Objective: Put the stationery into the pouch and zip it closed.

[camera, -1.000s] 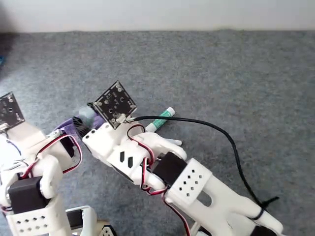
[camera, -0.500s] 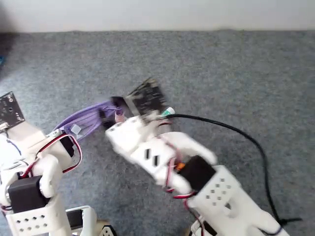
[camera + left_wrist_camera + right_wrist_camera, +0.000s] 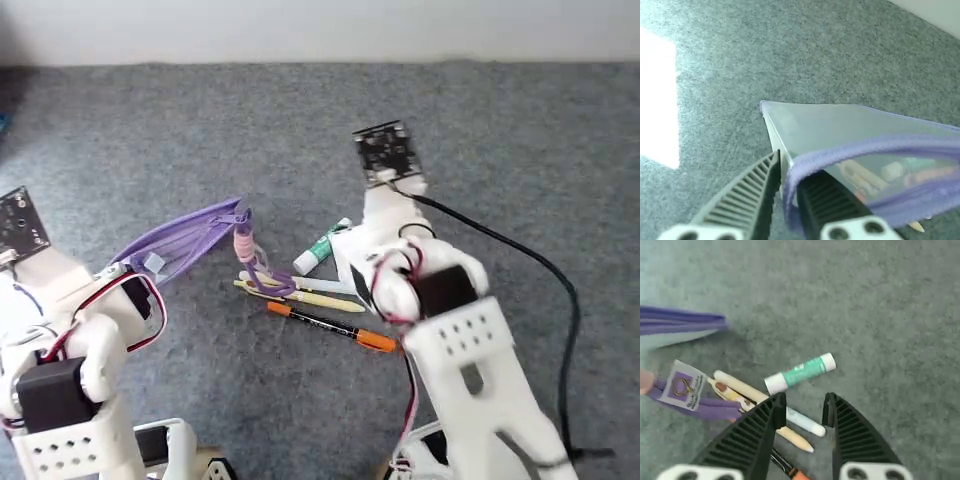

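several pens [image 3: 740,385] beneath agape, empty right end effector [image 3: 805,402]; left end effector [image 3: 787,169] tight on pouch [image 3: 840,125]

Indoor robot bench; grey carpeted table [image 3: 520,140], white wall [image 3: 300,30].

The see-through pouch [image 3: 180,245] with purple trim is up on its edge, tilted. Just beside its tagged end, a green-white glue stick [image 3: 323,245], a cream pen [image 3: 305,298] and an orange-black marker [image 3: 330,325] all lie flat outside it.
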Robot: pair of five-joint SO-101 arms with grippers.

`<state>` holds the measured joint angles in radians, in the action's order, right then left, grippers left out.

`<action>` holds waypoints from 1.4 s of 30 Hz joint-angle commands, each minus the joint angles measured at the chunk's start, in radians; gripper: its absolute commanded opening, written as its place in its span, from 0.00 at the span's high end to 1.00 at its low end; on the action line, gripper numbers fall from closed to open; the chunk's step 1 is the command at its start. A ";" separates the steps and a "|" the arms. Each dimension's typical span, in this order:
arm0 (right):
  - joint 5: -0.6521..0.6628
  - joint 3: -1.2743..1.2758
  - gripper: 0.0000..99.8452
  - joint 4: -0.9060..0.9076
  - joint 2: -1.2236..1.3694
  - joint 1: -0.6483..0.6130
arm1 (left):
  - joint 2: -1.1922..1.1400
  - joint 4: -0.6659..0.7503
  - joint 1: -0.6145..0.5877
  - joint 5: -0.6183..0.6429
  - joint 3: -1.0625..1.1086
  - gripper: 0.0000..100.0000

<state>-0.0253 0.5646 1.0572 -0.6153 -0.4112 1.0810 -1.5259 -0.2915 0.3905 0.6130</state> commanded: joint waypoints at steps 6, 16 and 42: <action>-0.081 -0.252 0.87 0.035 0.407 0.013 | -0.006 0.000 0.000 0.012 -0.044 0.99; -0.608 -0.802 0.87 0.263 0.977 0.012 | -0.006 0.000 0.000 0.012 -0.044 0.99; -0.674 -1.712 0.90 0.535 1.699 0.059 | -0.006 -0.002 0.000 0.012 -0.042 0.99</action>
<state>-0.6928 -1.0879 1.5789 1.0894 -0.3805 1.0810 -1.5259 -0.2915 0.3905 0.6130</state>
